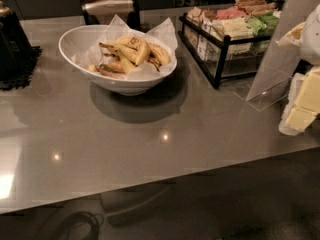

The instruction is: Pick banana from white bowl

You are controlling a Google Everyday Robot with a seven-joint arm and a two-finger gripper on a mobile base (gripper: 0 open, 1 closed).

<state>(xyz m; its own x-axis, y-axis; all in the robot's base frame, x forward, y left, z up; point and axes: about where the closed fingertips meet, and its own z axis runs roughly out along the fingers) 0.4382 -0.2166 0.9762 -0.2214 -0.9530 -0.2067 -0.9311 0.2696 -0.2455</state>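
The banana [135,51] lies on top of a small heap in the white bowl [75,39]. It is plump, yellow and brown-blotched, with its length running roughly left to right. Thinner bananas [107,72] lie under and beside it, and all of them rest on crinkled paper [163,32] that rises above the bowl's rim. The bowl stands toward the far edge of the tabletop [150,149], left of the middle.

Toward the far right corner is a black wire rack [220,59] filled with packets [239,28] in cream, pink and green; their print is too small to read. Just beside it, nearer the right edge, stands a clear stand [277,59] with no legible writing. At the far left corner a dark object [11,41] sits on a black mat [22,76].

Between the bowl and the near edge the tabletop is a broad bare stretch, and there is a gap between bowl and rack.

The arm [312,31] shows as white casing at the right side. Below it the pale yellow tool [301,114] hangs over the right edge of the tabletop, well apart from the bowl. I cannot tell whether it is open or closed.
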